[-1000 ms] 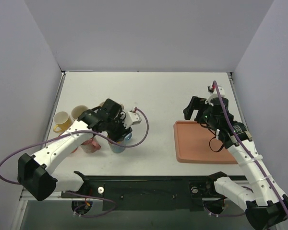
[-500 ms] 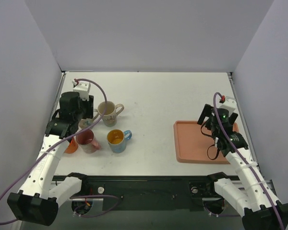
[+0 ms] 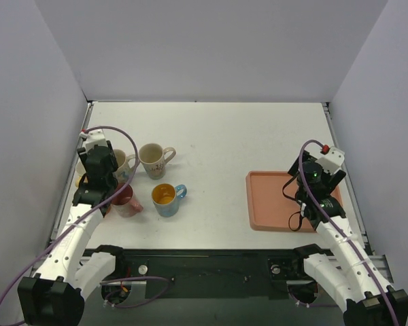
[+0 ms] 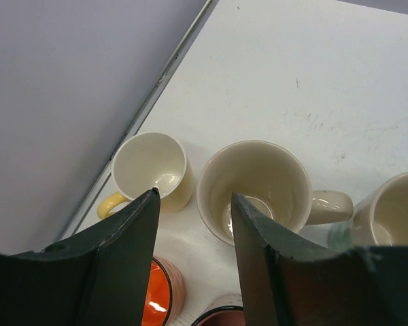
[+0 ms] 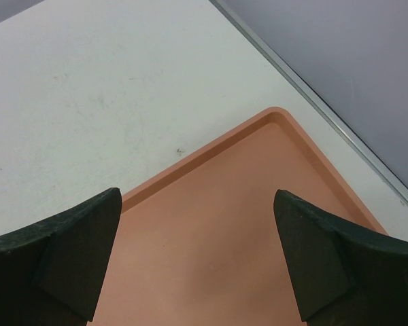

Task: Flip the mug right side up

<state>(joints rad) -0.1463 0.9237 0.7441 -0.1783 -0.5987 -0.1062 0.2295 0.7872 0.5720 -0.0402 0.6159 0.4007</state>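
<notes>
Pincers both gape empty: left pincer (image 4: 194, 197) pulled back over upright cream mug (image 4: 258, 178), right pincer (image 5: 197, 197) withdrawn above tray (image 5: 224, 244).

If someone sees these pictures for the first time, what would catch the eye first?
Mugs crowd the left side of the table, one a blue mug with an orange inside, and the left gripper hangs open above two of them. On the right lies an orange tray, the right gripper open over it.
</notes>
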